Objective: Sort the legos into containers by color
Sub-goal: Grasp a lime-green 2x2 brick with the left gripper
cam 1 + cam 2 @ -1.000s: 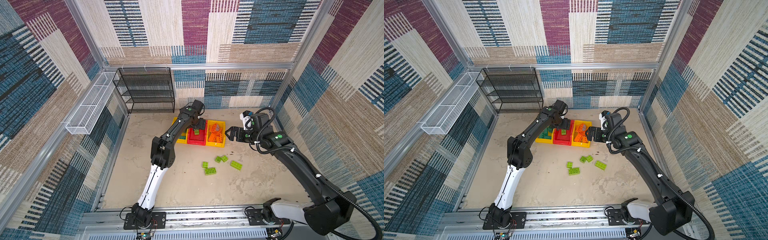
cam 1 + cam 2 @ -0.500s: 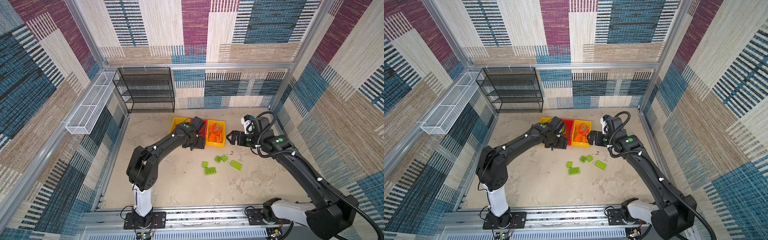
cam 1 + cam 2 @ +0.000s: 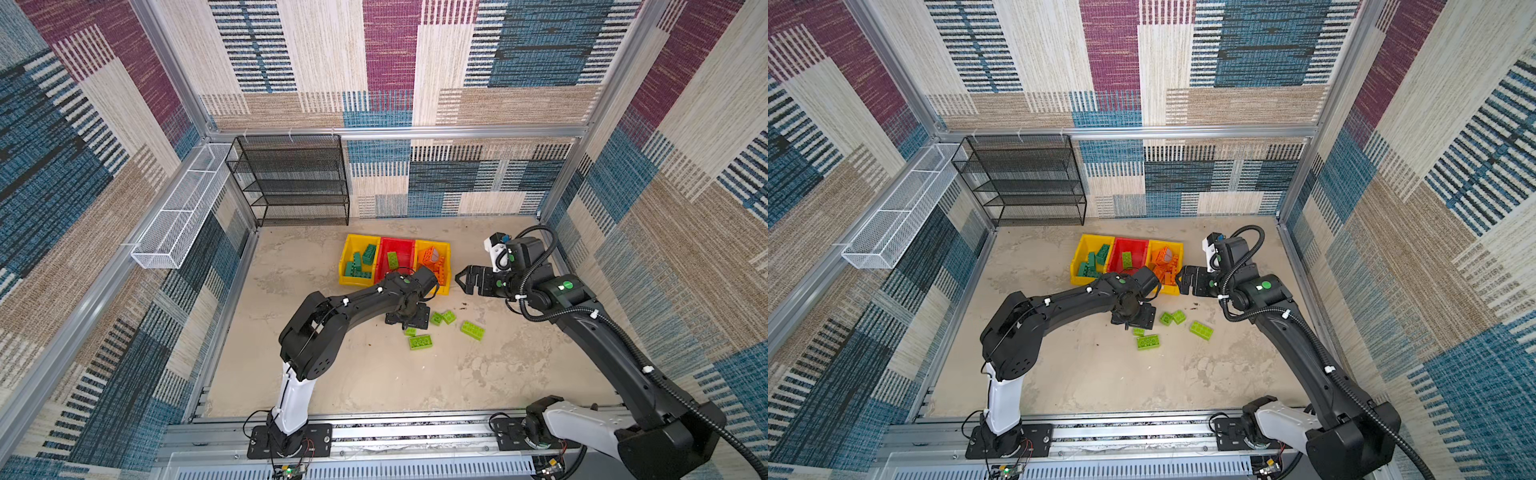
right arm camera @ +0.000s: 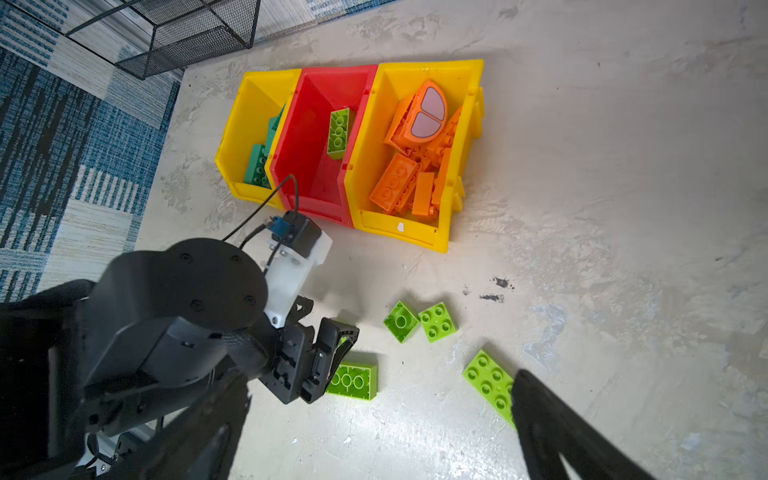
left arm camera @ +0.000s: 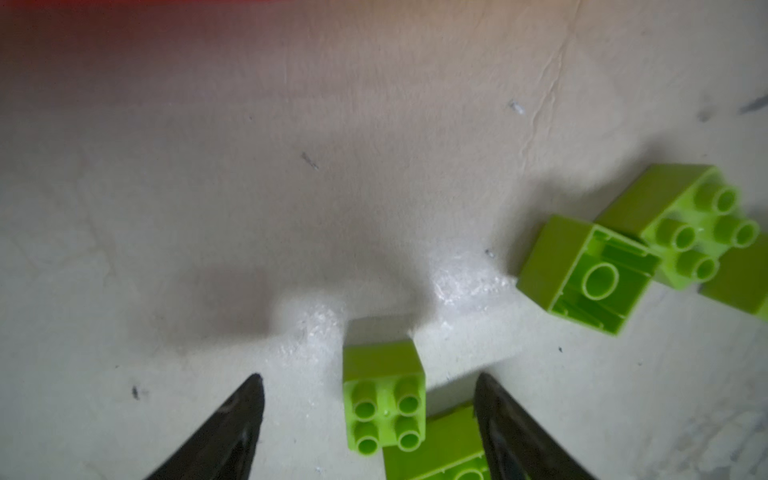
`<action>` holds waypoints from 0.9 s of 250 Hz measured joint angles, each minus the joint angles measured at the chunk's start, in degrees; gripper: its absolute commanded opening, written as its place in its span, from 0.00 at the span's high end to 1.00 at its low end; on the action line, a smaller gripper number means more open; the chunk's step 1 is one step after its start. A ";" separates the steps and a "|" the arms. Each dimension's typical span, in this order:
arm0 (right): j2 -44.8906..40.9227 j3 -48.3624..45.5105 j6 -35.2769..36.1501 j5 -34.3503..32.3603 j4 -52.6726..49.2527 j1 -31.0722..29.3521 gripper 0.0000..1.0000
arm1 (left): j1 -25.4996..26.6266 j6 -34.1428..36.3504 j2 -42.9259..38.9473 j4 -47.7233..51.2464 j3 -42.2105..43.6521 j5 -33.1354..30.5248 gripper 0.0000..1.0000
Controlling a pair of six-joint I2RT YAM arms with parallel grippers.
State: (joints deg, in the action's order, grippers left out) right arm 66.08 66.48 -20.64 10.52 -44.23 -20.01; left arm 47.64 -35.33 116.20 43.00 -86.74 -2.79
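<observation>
Several lime green legos lie loose on the floor in front of the containers, among them a small square brick (image 5: 384, 399), a long one (image 3: 472, 331) and an upturned one (image 4: 352, 380). My left gripper (image 5: 368, 378) is open and low over the floor, its fingers on either side of the small brick without touching it; in a top view the gripper (image 3: 409, 322) hides most of that brick. The left yellow bin (image 3: 347, 243) holds teal bricks, the red bin (image 3: 403, 245) one lime brick (image 4: 338, 133), the right yellow bin (image 4: 465, 70) orange pieces. My right gripper (image 3: 462, 280) hovers open and empty beside that bin.
A black wire-mesh rack (image 3: 291, 178) stands at the back left, and a white wire basket (image 3: 178, 212) hangs on the left wall. Carpeted walls and aluminium rails close in the floor on all sides.
My left arm has pulled back from above the bins and dropped to the floor among the loose lime bricks. The right gripper has drifted slightly right and lower, still open.
</observation>
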 measured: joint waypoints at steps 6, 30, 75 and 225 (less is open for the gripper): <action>-0.13 0.00 0.04 -0.20 -0.22 0.00 0.00 | 0.00 -0.07 0.15 -0.20 0.20 -0.04 0.25; -0.52 -0.17 0.39 -0.26 -0.83 0.00 0.00 | 0.09 -0.76 0.48 -0.33 1.42 -0.11 0.37; -1.46 -0.68 0.83 -0.63 -2.08 0.00 0.00 | 0.15 -1.84 0.66 -0.70 2.86 -0.20 0.54; -1.66 0.07 0.70 -1.57 -3.13 0.00 0.01 | -11.02 4.13 1.20 8.37 -16.70 -9.03 0.71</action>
State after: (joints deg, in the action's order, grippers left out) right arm 64.42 66.54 -19.94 8.95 -47.35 -20.01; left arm 36.62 -31.20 117.40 51.37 -103.44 -11.81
